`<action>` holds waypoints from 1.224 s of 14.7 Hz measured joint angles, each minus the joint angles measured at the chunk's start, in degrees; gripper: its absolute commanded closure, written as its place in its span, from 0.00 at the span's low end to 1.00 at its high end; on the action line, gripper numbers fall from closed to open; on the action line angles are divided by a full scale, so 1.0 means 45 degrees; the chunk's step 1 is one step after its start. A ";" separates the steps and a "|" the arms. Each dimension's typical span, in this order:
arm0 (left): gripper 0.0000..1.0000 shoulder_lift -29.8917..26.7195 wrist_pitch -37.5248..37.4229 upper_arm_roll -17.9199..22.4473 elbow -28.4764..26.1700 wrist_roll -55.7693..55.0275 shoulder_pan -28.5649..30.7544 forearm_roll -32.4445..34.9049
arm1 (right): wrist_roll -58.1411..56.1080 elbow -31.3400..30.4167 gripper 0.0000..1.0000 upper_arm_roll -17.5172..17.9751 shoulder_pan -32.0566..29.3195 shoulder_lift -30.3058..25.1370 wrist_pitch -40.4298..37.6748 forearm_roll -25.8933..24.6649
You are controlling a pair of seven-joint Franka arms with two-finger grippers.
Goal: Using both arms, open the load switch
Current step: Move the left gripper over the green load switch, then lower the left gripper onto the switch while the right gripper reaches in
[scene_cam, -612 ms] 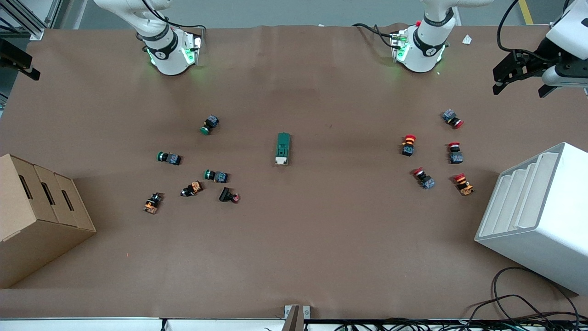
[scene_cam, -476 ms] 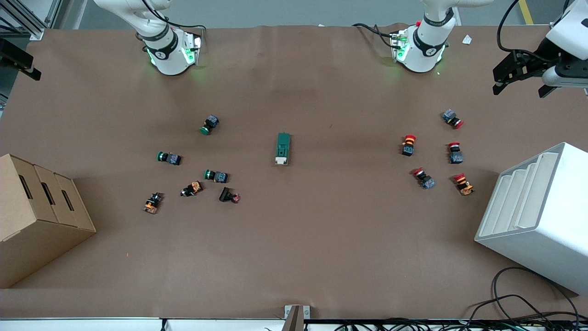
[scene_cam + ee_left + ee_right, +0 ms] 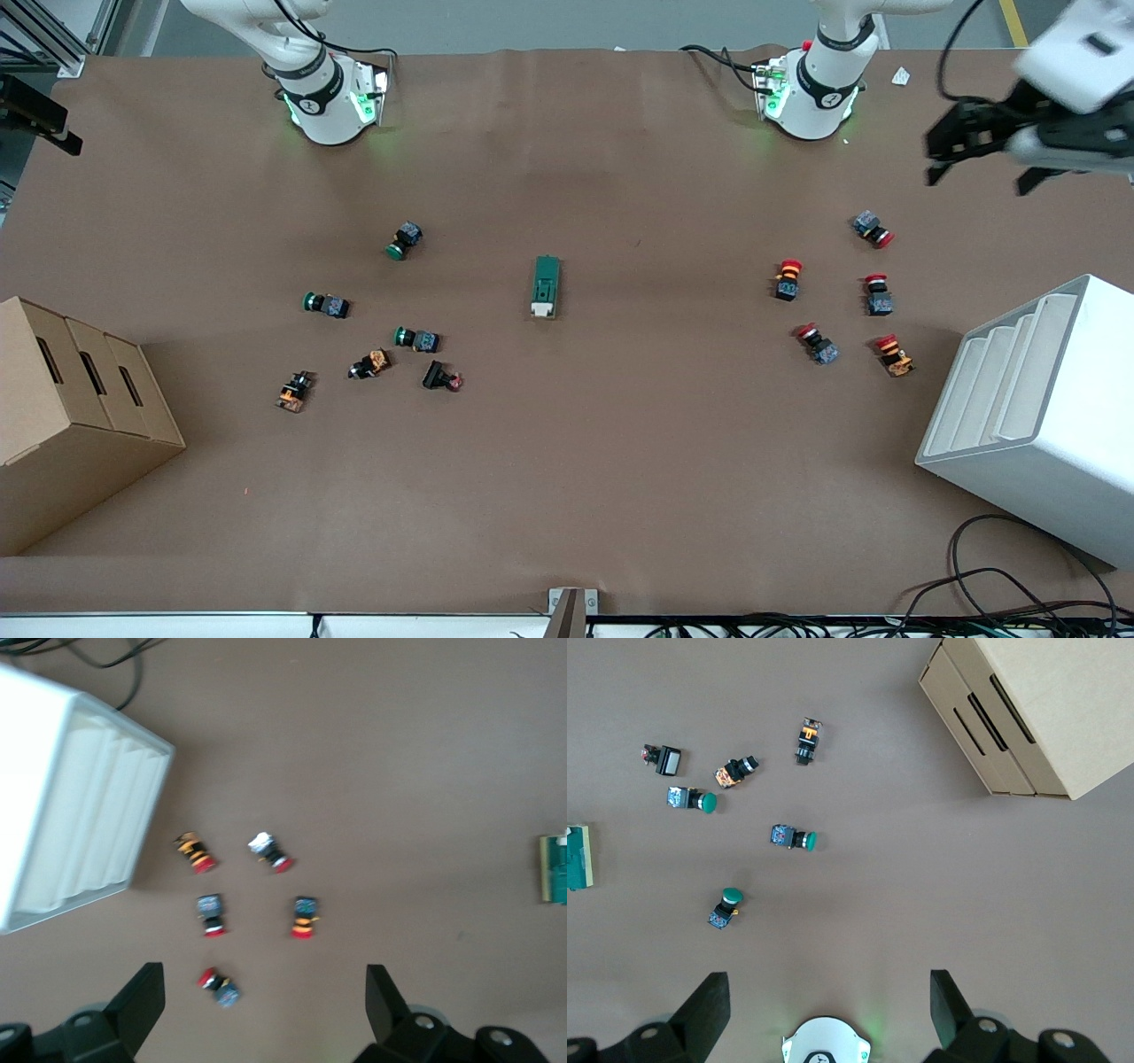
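The load switch (image 3: 547, 286) is a dark-green block with a white end, lying flat at the table's middle. It also shows cut off at the edge of both wrist views: load switch (image 3: 555, 868), load switch (image 3: 578, 857). My left gripper (image 3: 982, 173) hangs high over the left arm's end of the table, above the red-capped buttons. It is open and empty, as the left gripper (image 3: 263, 1010) shows in its own view. My right gripper (image 3: 828, 1014) is open and empty, high over its arm's base. Only a black part of the right gripper (image 3: 40, 115) shows at the front view's edge.
Several green-capped and orange buttons (image 3: 416, 338) lie toward the right arm's end, beside a cardboard box (image 3: 71, 416). Several red-capped buttons (image 3: 877, 292) lie toward the left arm's end, next to a white slotted rack (image 3: 1036, 416). Cables (image 3: 1001, 585) trail at the near corner.
The left gripper has swung a little toward the table's middle and shows motion blur. The right arm has barely moved. The load switch lies as before.
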 measured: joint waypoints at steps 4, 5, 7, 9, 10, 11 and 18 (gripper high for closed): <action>0.00 0.1714 0.2388 -0.3297 -0.0245 -0.4840 -0.0304 0.0300 | 0.0014 0.0040 0.00 -0.0073 -0.0037 -0.0010 0.0003 -0.0008; 0.00 0.2227 0.3173 -0.4008 -0.0441 -0.6206 -0.0424 0.0796 | 0.0014 0.0040 0.00 -0.0094 -0.0081 -0.0007 -0.0001 -0.0016; 0.00 0.3338 0.4360 -0.4938 -0.0756 -0.8891 -0.1110 0.2147 | 0.0014 0.0019 0.00 -0.0147 -0.0219 0.0076 -0.0009 -0.0022; 0.00 0.4513 0.5193 -0.5107 -0.0816 -1.1549 -0.2522 0.3602 | 0.0013 -0.0047 0.00 -0.0174 -0.0354 0.0535 0.0006 -0.0022; 0.00 0.5094 0.5545 -0.5120 -0.0824 -1.2935 -0.3257 0.4430 | 0.0011 -0.0064 0.00 -0.0183 -0.0400 0.0955 0.0052 -0.0029; 0.00 0.5663 0.5849 -0.5124 -0.0829 -1.4253 -0.3923 0.5289 | 0.0011 -0.0040 0.00 -0.0184 -0.0424 0.1491 0.0122 -0.0036; 0.00 0.8929 0.6644 -0.5120 -0.0851 -2.0794 -0.6959 1.0611 | 0.5881 -0.0366 0.00 0.0063 0.0375 0.2944 0.0083 0.0164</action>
